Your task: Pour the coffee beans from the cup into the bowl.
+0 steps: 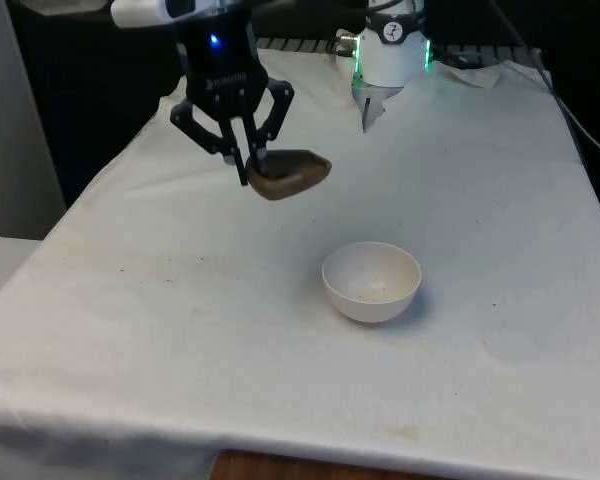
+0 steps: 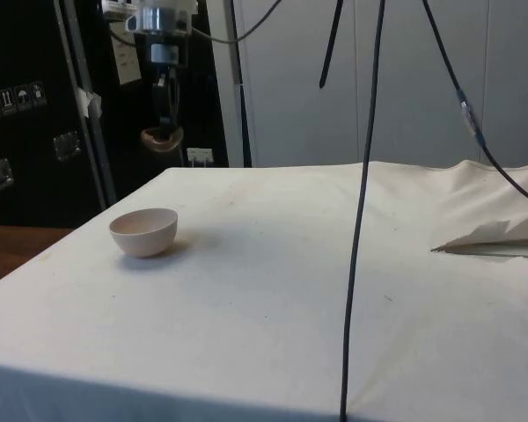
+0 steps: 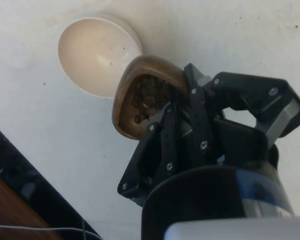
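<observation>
A brown wooden cup hangs in the air above the cloth, held by its rim in my gripper, which is shut on it. In the wrist view the cup holds dark coffee beans and the fingers pinch its wall. The white bowl stands on the table nearer the front edge and to the front view's right of the cup. Its inside looks nearly bare, with a few dark specks. From the side the cup hangs high beyond the bowl.
A white cloth covers the table, rumpled at the far right. Black cables hang in front of the side camera. A separate wooden surface shows past the table's front edge.
</observation>
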Tool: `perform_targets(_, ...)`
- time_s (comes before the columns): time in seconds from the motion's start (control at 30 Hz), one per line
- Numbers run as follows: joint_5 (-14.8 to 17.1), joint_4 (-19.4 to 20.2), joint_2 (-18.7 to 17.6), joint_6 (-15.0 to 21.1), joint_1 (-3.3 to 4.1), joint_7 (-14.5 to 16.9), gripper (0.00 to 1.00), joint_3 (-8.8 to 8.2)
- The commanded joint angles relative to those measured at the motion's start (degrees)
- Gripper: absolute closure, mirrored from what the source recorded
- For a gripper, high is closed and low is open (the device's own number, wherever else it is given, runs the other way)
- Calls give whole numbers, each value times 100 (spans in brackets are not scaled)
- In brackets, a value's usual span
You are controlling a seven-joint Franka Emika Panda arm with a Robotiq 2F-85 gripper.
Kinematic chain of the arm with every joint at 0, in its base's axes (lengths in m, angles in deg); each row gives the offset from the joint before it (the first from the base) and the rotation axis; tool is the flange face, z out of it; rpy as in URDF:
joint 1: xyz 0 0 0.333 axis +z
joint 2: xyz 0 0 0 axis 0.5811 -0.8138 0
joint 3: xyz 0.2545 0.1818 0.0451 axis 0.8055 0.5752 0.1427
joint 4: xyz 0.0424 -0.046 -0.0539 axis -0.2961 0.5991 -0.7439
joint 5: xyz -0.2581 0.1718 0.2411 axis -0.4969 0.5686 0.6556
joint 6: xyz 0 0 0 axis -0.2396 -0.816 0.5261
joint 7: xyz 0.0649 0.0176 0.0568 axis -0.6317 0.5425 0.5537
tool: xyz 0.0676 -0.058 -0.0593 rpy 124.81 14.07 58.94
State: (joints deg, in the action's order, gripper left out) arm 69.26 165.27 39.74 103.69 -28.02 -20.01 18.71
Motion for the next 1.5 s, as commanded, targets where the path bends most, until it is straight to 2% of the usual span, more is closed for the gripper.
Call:
perform_targets(0.0, -23, 241, 80, 218, 92, -11, 99, -40)
perform_targets(0.27, -23, 567, 86, 516, 126, -97, 99, 57)
perform_targets(0.3, -6, 401, 0, 367, 57, -86, 99, 109)
perform_targets(0.33, -23, 579, 92, 539, 126, -115, 99, 57)
perform_targets(0.57, -46, 590, 69, 596, 132, -292, 99, 57)
perform_targets(0.6, -52, 579, 57, 596, 126, -327, 99, 57)
perform_targets(0.63, -34, 510, 34, 487, 69, -286, 99, 109)
perform_targets(0.67, -69, 567, 52, 602, 126, -355, 99, 63)
perform_targets(0.93, -160, 504, 0, 647, 97, -728, 99, 109)
perform_targets(0.97, -149, 498, 11, 596, 69, -653, 99, 138)
perform_targets(1.0, -160, 498, -6, 647, 97, -768, 99, 109)
perform_targets(1.27, -160, 493, -23, 665, 97, -1100, 99, 132)
perform_targets(1.3, -155, 476, -17, 607, 69, -1043, 99, 155)
perform_targets(1.37, -166, 521, 0, 670, 115, -1186, 99, 155)
perform_targets(1.47, -172, 544, 17, 676, 120, -1278, 99, 183)
